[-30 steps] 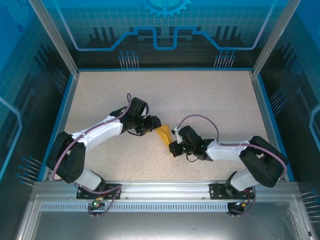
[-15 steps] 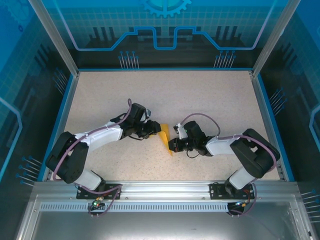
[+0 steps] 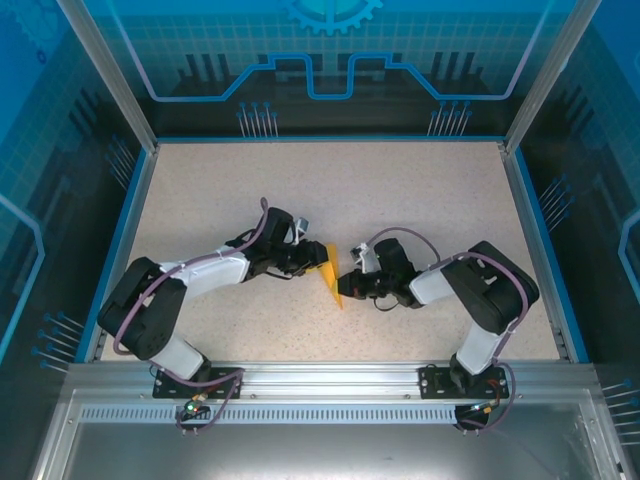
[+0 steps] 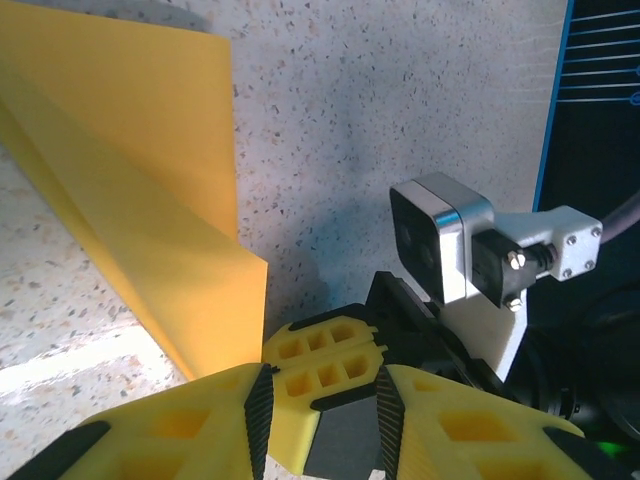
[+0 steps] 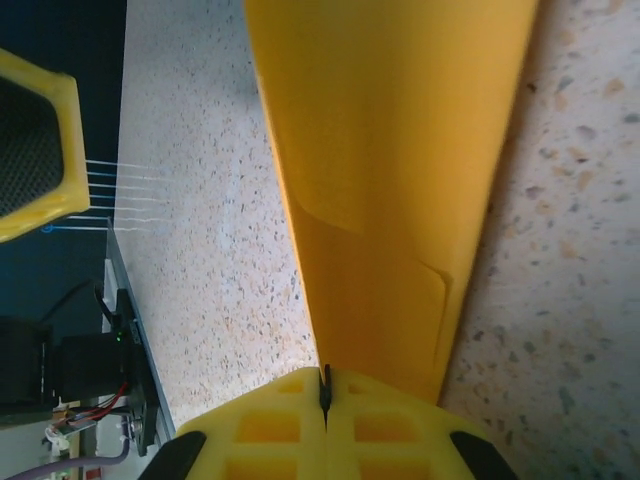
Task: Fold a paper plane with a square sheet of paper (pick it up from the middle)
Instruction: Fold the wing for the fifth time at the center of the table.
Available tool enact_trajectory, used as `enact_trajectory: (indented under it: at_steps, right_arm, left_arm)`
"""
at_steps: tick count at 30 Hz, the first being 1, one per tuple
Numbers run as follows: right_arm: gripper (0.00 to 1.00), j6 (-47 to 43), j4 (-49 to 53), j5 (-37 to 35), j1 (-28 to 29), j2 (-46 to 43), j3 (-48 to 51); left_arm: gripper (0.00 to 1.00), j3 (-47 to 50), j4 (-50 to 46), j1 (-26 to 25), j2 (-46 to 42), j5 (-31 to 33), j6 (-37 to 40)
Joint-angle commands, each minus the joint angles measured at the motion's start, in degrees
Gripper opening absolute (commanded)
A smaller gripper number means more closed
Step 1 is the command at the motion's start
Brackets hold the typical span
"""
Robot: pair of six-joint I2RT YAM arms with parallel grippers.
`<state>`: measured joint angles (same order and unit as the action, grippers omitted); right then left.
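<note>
The sheet of paper [image 3: 331,275], already folded into a narrow tapering wedge of several layers, sits near the middle of the table [image 3: 420,200], a little closer to the near edge than the far one and well away from both side edges. Its point aims toward the near edge.

What could go wrong here comes mostly from crowding. Both arms meet at the same short stretch of paper, so a closing finger may land on the other arm's fingertip rather than on the fold, and the crease would set crooked. If the two arms then draw apart unevenly, the thin layers could slide out of the pinch or tear along the fold.

The right gripper [image 5: 325,385] is clamped tight on one end of the wedge, its two pads meeting with the paper passing behind the right-hand finger. The left gripper [image 4: 322,390] stands partly open, just beside the paper's lower corner. The right arm's fingertips show through the gap between the left gripper's jaws, and I cannot tell whether it touches the paper.
</note>
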<state>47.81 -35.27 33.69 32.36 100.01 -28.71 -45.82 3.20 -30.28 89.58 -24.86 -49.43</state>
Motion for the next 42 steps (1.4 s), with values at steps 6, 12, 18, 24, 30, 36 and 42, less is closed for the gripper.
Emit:
enact_trajectory:
  at_steps: [6, 12, 18, 24, 30, 36, 42]
  right_arm:
    - [0.04, 4.71, -5.56, 5.62, -3.41, 2.81, 1.51]
    - [0.05, 8.44, -9.34, 8.11, -5.09, 6.34, 1.56]
    - [0.05, 9.39, -10.46, 8.49, -5.57, 7.84, 1.86]
    - [0.07, 10.02, -10.61, 8.69, -6.20, 7.02, 2.34]
    - [0.14, 5.77, -2.83, 6.42, -6.04, 2.70, 1.44]
    - [0.18, 2.84, 2.54, 5.11, -5.42, 1.32, -0.18]
    - [0.22, 1.53, 5.00, 3.86, -4.65, 1.21, -1.16]
  left_arm:
    - [0.37, -1.07, 4.00, -1.57, 4.18, -2.65, 1.09]
    - [0.37, -2.07, 5.31, -2.49, 6.93, -3.00, 1.56]
    - [0.38, -2.36, 8.24, -2.57, 8.64, -2.96, 1.16]
    - [0.38, -3.17, 8.73, -2.61, 9.61, -2.79, 2.01]
    - [0.38, -4.19, 7.61, -2.60, 11.84, -1.80, 2.91]
    - [0.38, -4.89, 7.80, -2.61, 13.15, -0.91, 2.67]
    - [0.37, -5.42, 6.91, -2.59, 13.83, -0.05, 2.90]
